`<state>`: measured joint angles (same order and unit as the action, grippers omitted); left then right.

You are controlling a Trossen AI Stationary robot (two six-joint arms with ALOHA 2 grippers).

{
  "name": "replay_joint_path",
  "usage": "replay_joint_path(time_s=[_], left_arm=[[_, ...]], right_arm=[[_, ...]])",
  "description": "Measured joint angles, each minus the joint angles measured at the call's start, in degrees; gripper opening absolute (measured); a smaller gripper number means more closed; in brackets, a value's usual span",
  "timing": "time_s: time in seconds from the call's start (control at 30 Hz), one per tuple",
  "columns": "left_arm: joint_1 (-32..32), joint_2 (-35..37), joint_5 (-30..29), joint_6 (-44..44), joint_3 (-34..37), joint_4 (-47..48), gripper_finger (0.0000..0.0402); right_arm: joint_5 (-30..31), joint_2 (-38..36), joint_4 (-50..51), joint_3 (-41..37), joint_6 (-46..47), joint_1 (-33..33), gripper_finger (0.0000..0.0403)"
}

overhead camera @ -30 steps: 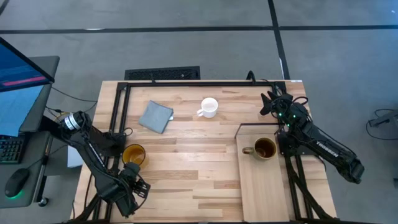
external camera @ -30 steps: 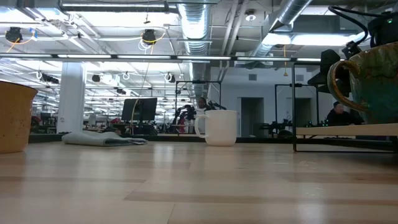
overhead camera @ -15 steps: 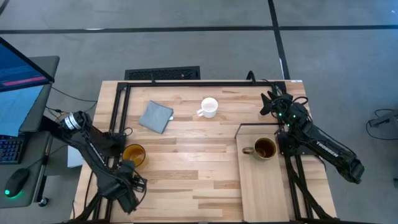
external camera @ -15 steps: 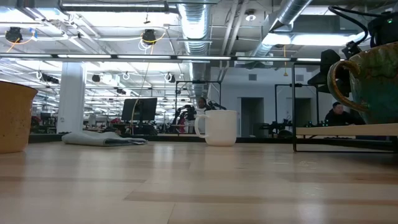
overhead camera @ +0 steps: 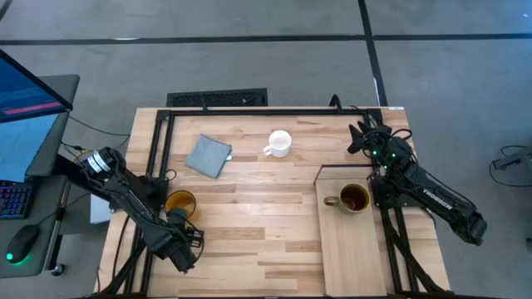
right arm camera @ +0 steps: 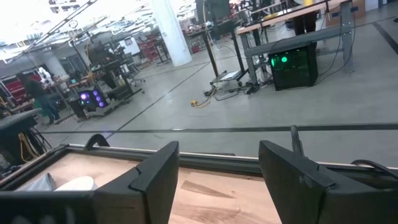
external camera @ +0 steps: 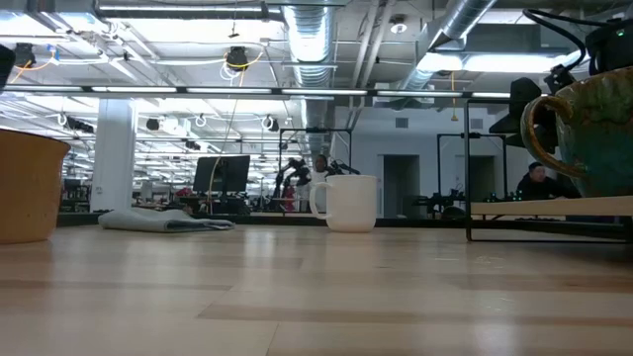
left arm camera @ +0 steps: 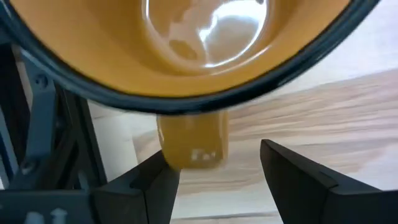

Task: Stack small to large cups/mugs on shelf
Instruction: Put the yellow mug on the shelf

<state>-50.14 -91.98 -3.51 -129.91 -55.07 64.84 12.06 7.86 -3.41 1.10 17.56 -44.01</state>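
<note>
The yellow-orange mug (overhead camera: pixel 178 203) stands upright on the tabletop near the left edge, and its side also shows in the low view (external camera: pixel 28 188). My left gripper (overhead camera: pixel 179 226) points down just in front of it, open. Its fingers (left arm camera: pixel 155 183) stand on either side of the mug's handle (left arm camera: pixel 189 140). The white mug (overhead camera: pixel 279 143) stands at the far middle. The dark brown mug (overhead camera: pixel 353 198) rests on the shelf (overhead camera: pixel 353 249) at the right. My right gripper (right arm camera: pixel 217 168) waits open and level at the far right (overhead camera: pixel 364 138). My left gripper comes from above, with the yellow mug's handle (left arm camera: pixel 189 155) between its open fingers. One finger (left arm camera: pixel 163 174) stands right beside the handle. Whether it touches the handle I cannot tell.
A grey-blue cloth (overhead camera: pixel 208 155) lies flat at the far left. Dark frame rails (overhead camera: pixel 158 141) run along the table's left and far edges. The middle of the planked tabletop (overhead camera: pixel 258 224) is bare wood.
My left gripper has come down and moved toward the yellow mug, rolling a little as it went. Its fingers have kept the same gap. My right arm has kept still.
</note>
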Motion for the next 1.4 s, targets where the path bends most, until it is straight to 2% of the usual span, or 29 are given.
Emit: replay_joint_path(time_s=[0.1,0.27,0.43,0.67,1.4], left_arm=[[0.1,0.0,1.8,-0.1,0.0,2.2,0.0213],[0.9,0.1,1.4,-0.3,0.0,3.6,0.0213],[2.4,0.1,-2.1,-0.2,0.0,4.5,0.0213],[3.9,0.7,-3.3,0.2,-1.1,8.1,0.0213],[3.9,2.2,-3.2,-0.6,-0.9,7.7,0.0206]], right_arm=[[0.0,0.0,0.0,0.0,0.0,0.0,0.0244],[0.0,0.0,0.0,0.0,0.0,0.0,0.0244],[0.0,0.0,0.0,0.0,0.0,0.0,0.0244],[0.0,0.0,0.0,0.0,0.0,0.0,0.0244],[0.0,0.0,0.0,0.0,0.0,0.0,0.0244]])
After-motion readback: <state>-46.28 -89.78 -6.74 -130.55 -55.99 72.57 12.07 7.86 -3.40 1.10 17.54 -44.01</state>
